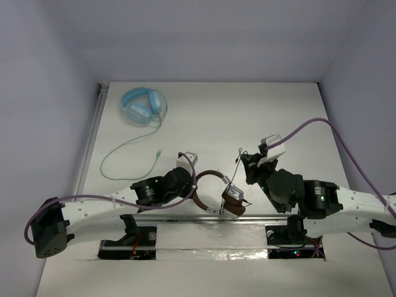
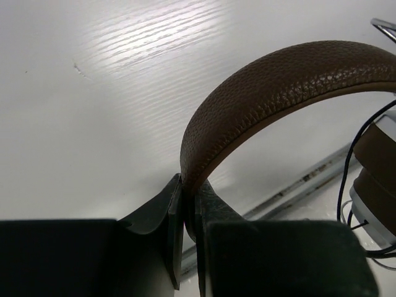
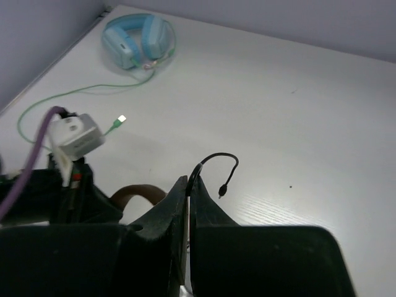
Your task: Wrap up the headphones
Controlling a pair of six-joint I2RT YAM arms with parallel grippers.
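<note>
Left claw [image 2: 189, 198] clamps the dark brown headband [image 2: 278, 80] of silver-and-brown over-ear headphones [image 1: 234, 201], lower centre; right claw [image 3: 188, 185] pinches their thin black cable [image 3: 213, 158] near the plug [image 3: 222, 187]. Risk: cable slipping from that thin pinch under winding tension.

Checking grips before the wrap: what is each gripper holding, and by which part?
The left gripper clamps the brown headphones by the headband. The right gripper pinches their thin black cable just short of its plug.
</note>
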